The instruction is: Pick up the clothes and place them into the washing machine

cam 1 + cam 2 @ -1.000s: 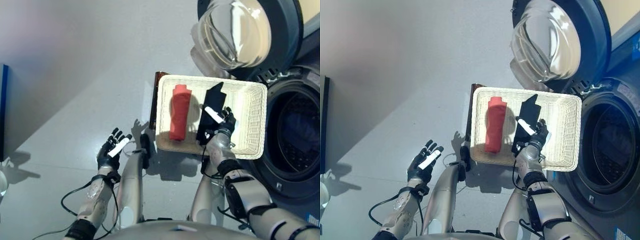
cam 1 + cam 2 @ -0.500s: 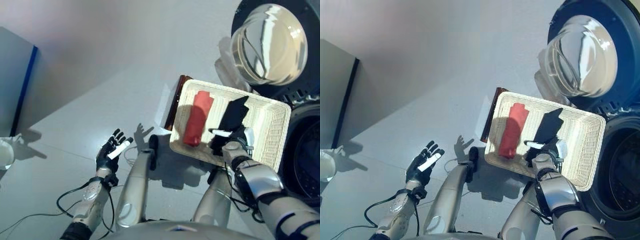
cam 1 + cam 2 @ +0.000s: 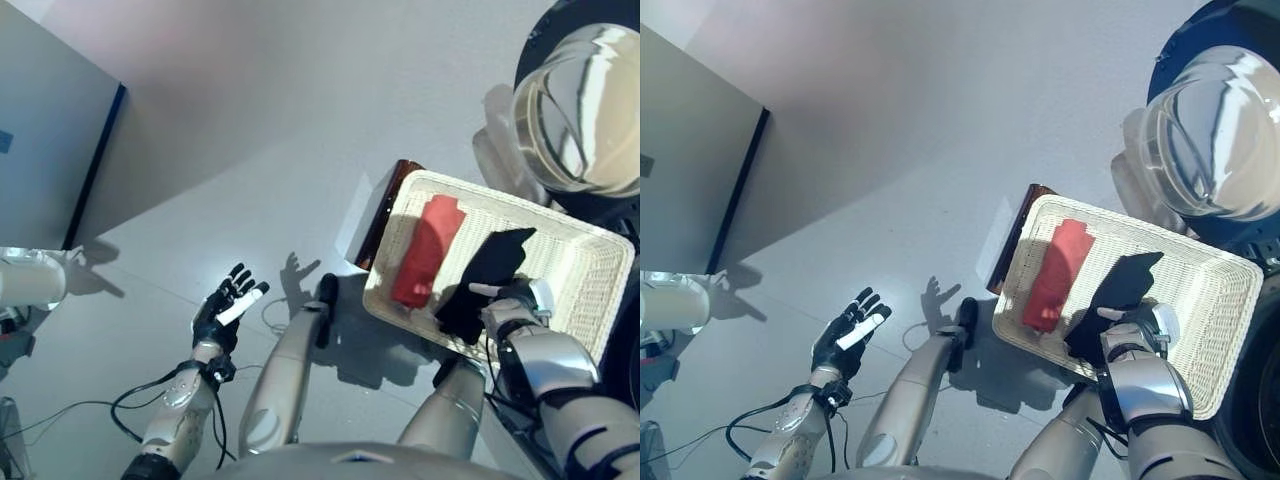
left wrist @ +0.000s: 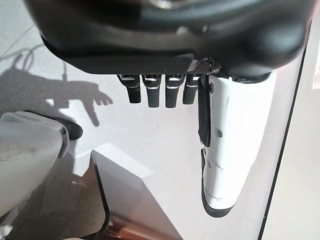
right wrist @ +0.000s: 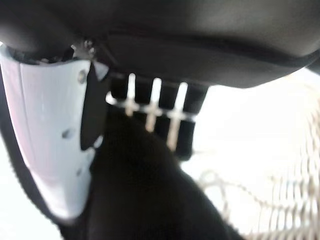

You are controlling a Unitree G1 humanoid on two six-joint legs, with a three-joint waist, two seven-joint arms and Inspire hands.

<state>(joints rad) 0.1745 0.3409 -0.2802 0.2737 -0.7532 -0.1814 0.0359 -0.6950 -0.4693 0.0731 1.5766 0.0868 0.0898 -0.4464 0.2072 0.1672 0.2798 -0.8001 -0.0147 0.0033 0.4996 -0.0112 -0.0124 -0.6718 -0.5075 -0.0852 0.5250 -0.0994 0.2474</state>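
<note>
A shallow wicker basket [image 3: 590, 262] holds a folded red cloth [image 3: 428, 250] and a black cloth [image 3: 495, 262]. My right hand [image 3: 520, 303] is in the basket on the near end of the black cloth. Its white-covered thumb lies on one side of the cloth and its fingers [image 5: 167, 127] curl down on the other. My left hand [image 3: 224, 310] hovers open and empty above the floor, far left of the basket; its straight fingers [image 4: 150, 90] also show in the left wrist view. The washing machine's round glass door [image 3: 585, 110] stands open behind the basket.
The basket rests on a low dark brown box [image 3: 388, 208] whose edge shows at its left side. A grey cabinet with a dark edge [image 3: 45, 150] stands at the far left, with a white object [image 3: 30, 280] in front of it. Grey floor lies between.
The whole picture has shifted, so the camera has moved. My right hand's fingers have curled down onto the black cloth. My left hand holds the same open pose.
</note>
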